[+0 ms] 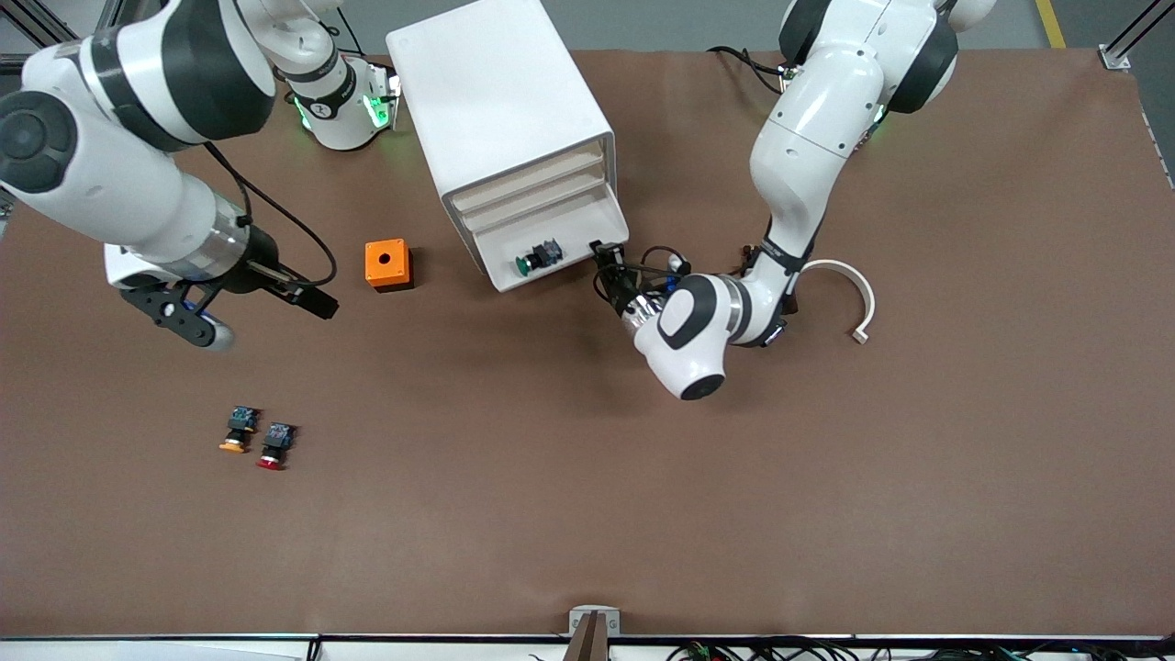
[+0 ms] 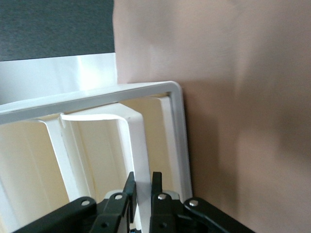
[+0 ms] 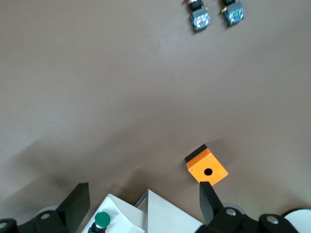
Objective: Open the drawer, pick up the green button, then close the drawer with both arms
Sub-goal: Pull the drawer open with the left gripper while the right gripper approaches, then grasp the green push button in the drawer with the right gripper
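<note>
The white cabinet (image 1: 500, 101) stands near the robots' bases. Its drawer (image 1: 576, 229) is pulled out, with the green-capped button (image 1: 536, 260) lying in it. My left gripper (image 1: 608, 255) is at the drawer's corner toward the left arm's end. In the left wrist view it (image 2: 143, 187) is shut on a thin white wall of the drawer (image 2: 138, 141). My right gripper (image 1: 317, 303) hangs open and empty over the table beside the orange box. In the right wrist view (image 3: 143, 189) the button (image 3: 101, 221) and the drawer (image 3: 121, 213) show between its fingers.
An orange box (image 1: 388, 264) with a hole on top sits beside the cabinet toward the right arm's end; it also shows in the right wrist view (image 3: 206, 165). An orange-capped button (image 1: 237, 431) and a red-capped button (image 1: 275, 446) lie nearer the front camera. A white curved piece (image 1: 854, 294) lies by the left arm.
</note>
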Motion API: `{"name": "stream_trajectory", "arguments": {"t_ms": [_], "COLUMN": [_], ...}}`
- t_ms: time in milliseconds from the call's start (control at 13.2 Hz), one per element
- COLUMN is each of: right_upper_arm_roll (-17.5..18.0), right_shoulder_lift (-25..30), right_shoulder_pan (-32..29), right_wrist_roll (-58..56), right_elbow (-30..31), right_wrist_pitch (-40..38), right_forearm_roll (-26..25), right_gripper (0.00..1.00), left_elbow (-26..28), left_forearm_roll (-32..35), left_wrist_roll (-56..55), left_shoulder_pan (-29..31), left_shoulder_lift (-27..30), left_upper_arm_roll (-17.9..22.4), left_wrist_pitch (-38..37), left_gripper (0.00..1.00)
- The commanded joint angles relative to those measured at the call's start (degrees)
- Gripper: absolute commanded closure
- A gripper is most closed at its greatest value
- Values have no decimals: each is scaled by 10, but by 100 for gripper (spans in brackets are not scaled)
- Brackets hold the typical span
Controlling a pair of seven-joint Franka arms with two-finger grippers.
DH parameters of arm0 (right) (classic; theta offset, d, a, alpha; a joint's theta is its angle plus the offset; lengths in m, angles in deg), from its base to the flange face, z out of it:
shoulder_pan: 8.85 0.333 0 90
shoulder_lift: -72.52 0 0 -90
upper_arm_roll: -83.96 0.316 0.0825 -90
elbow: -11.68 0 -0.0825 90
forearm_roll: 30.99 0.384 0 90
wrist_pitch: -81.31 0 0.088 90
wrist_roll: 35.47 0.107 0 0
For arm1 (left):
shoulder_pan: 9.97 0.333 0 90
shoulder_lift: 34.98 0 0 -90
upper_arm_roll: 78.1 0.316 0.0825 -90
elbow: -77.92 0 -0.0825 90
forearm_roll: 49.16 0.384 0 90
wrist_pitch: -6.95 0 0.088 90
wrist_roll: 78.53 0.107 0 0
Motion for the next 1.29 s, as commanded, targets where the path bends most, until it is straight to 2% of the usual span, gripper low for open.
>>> {"name": "stream_trajectory", "arguments": {"t_ms": [0,76,304,380,456,532,608,684,913,989,1217], "right_upper_arm_roll": [-3,-3,-3,-3,-3,-3,-3,-3,-3,-3,-3], "right_shoulder_lift": [-20,-31,-53,-59,-59,-59,-61,-67,-85,-90,-105], "right_shoulder_pan": [40,55,99,113,130,143,156,171,215,229,266], "right_wrist_roll": [86,116,186,215,240,266,288,313,379,399,434], "right_elbow": [2,2,3,13,36,56,73,89,135,146,157], "right_wrist_pitch": [24,34,62,78,108,137,164,191,275,300,326], "right_forearm_roll": [4,4,4,4,4,4,4,4,4,4,4], "right_gripper": [0,0,0,0,0,0,0,0,0,0,0], "left_elbow": [-12,-17,-20,-19,-19,-19,-19,-19,-26,-47,-64], "left_forearm_roll": [10,10,10,10,10,10,10,10,11,26,108], "left_wrist_roll": [60,65,68,68,68,67,67,67,68,68,79], "left_shoulder_pan": [-5,-4,-4,-4,1,10,16,20,52,61,63], "left_shoulder_lift": [-1,-1,1,2,3,4,8,12,33,37,77], "left_upper_arm_roll": [24,26,38,39,40,39,39,40,40,44,71], "left_wrist_pitch": [6,6,6,6,6,5,5,5,5,5,6], "left_gripper": [90,86,85,77,62,36,15,1,1,1,1]}}
